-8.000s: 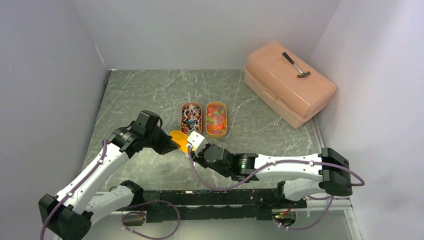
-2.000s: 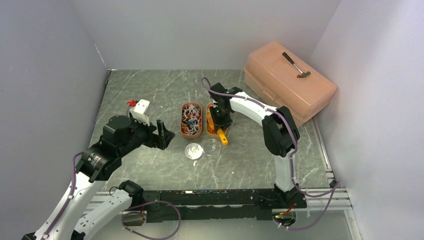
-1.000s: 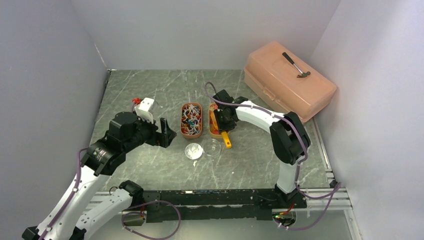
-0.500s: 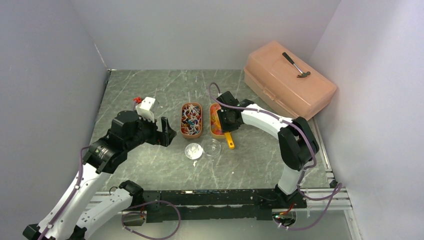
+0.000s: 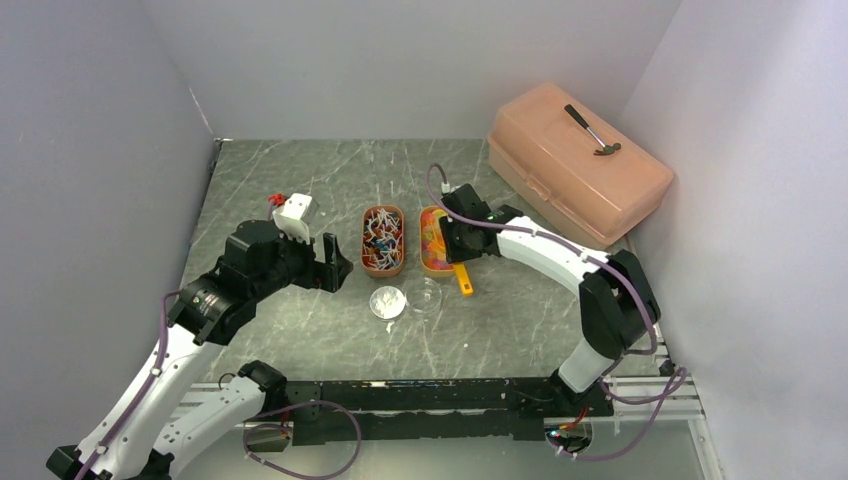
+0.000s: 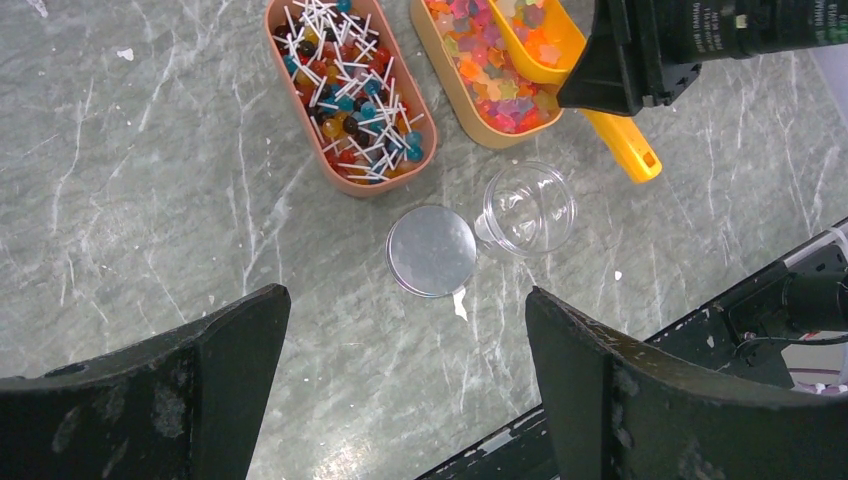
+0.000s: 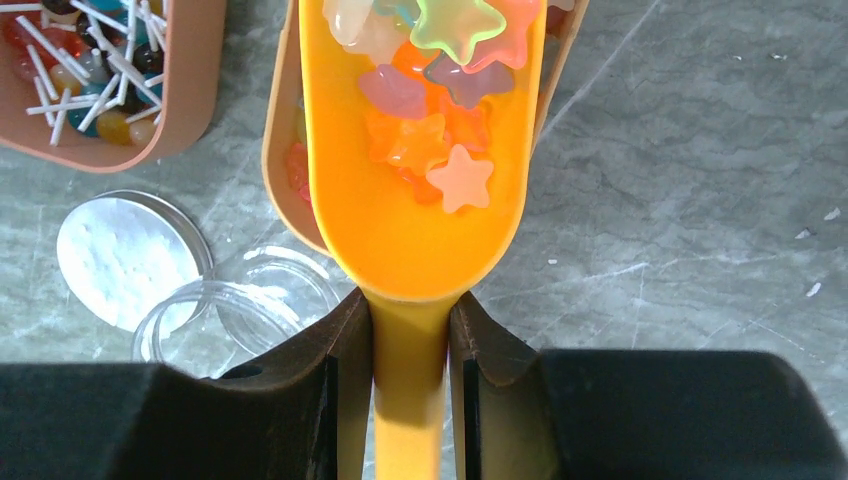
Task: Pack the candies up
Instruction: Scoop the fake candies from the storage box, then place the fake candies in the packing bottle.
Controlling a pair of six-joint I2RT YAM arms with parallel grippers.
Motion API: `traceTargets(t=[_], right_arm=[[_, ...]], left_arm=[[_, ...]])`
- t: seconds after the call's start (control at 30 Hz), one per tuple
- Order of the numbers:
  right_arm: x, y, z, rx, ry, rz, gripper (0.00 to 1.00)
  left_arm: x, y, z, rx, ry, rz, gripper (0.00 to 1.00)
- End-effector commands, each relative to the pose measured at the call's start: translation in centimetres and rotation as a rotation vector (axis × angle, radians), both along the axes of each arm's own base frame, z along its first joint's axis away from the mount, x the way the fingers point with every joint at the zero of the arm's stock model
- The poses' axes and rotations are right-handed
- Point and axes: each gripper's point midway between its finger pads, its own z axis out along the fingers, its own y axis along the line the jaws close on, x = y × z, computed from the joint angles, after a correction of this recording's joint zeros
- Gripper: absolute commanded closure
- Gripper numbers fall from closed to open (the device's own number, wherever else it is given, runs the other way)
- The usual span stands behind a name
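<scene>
Two oval tan trays hold the candies: stick-wrapped red, blue and white pieces [image 6: 350,95] in the left one, gummy stars [image 6: 490,85] in the right one [image 7: 275,150]. My right gripper [image 7: 410,330] is shut on the handle of the orange scoop [image 7: 420,210], which holds several pink, orange and yellow gummies [image 7: 440,130] just above the gummy tray's near end [image 5: 432,262]. A clear cup [image 6: 528,208] lies beside a round white lid [image 6: 431,250] in front of the trays. My left gripper [image 6: 408,310] hangs open and empty above the table, left of the trays [image 5: 335,262].
A peach toolbox [image 5: 575,165] with a hammer [image 5: 592,130] on its lid stands at the back right by the wall. White walls close in the left, back and right. The black rail [image 5: 430,395] runs along the near edge.
My right arm has carried the scoop forward to the near end of the gummy tray, now loaded with gummies. The left arm has risen and its gripper has opened.
</scene>
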Motion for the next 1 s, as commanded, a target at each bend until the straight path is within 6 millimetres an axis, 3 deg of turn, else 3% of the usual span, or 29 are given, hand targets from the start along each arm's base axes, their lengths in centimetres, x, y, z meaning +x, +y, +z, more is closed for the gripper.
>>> traceTargets(t=[0.0,0.43,0.73,0.97], right_arm=[[0.8,0.4,3.3,0.050,-0.137,0.020,1.00],[-3.9,0.5,7.7,0.047,-0.310,0.165,1.00],[-8.6,0.8,8.5,0.014,-0.265,0.277,1.00],[-12.9,2.1,9.7,0.070,-0.238,0.418,1.00]], left_arm=[[0.2,0.1,0.2,0.011,-0.020,0.002,0.07],[0.3,0.3,0.0,0.020,-0.019,0.013,0.07],[0.2,0.2,0.1,0.014,-0.018,0.005,0.07],[-0.1,-2.7,0.5,-0.049,-0.001,-0.141,0.07]])
